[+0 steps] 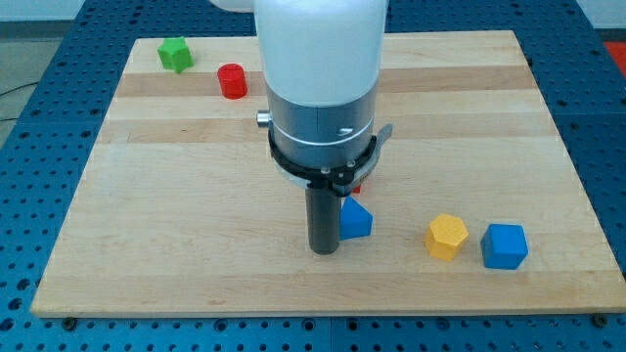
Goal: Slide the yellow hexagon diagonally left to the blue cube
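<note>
The yellow hexagon (pixel 447 236) lies on the wooden board (pixel 196 196) at the view's lower right. A blue cube (pixel 505 245) sits just to its right, a small gap apart. Another blue block (pixel 356 219), wedge-like in shape, lies left of the hexagon. My tip (pixel 324 250) stands at the left side of that blue block, touching or nearly touching it, well to the left of the yellow hexagon. A small red piece (pixel 357 186) shows just behind the arm's body, mostly hidden.
A green block (pixel 176 54) sits at the board's top left. A red cylinder (pixel 232 80) lies to its right. The arm's wide white and grey body (pixel 321 88) hides the board's middle top. The board's bottom edge runs close below the blocks.
</note>
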Robot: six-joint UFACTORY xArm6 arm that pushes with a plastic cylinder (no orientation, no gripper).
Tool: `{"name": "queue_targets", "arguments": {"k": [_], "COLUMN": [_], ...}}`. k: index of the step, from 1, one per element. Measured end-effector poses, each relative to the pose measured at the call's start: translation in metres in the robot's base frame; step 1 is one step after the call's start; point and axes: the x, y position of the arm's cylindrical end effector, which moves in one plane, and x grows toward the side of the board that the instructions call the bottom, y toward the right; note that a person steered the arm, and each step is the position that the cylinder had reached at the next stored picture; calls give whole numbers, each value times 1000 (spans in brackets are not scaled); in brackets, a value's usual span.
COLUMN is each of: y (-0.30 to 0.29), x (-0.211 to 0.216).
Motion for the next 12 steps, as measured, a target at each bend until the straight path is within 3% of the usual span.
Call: {"name": "queue_targets", "arguments": {"k": [2,3,6,8,10,12], "y": [52,39,31,5,31,90], "x": [-19,7,12,58,17,5]}}
